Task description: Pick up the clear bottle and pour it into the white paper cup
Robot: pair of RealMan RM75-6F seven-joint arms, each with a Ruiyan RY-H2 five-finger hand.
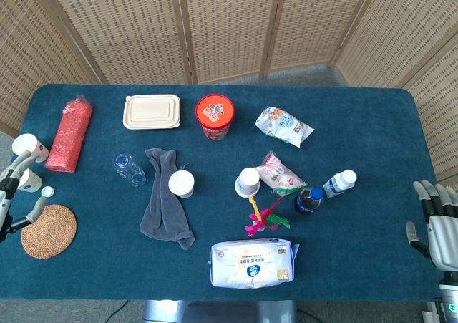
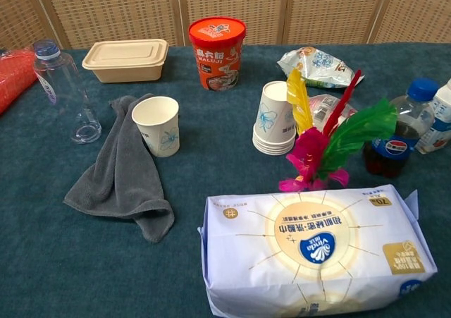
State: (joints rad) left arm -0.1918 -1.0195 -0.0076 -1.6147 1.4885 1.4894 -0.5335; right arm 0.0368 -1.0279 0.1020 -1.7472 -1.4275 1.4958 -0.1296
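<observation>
clear bottle (image 2: 65, 89): stands upright on the blue table (image 1: 358, 122), blue cap on, just left of the grey towel (image 2: 120, 170); nothing touches it.
white paper cup (image 2: 158, 125): upright on the towel's right edge, near the bottle (mouth up, contents not readable).
left hand (image 1: 13, 194): at the table's far left edge beside the cork coaster (image 1: 49, 230), fingers spread, holding nothing, well apart from the bottle.
right hand (image 1: 436, 219): off the table's right edge, fingers apart, empty.
cup stack (image 2: 275, 118): upright mid-table, beside the feather toy (image 2: 331, 142).
tissue pack (image 2: 310, 251): near front edge.
</observation>
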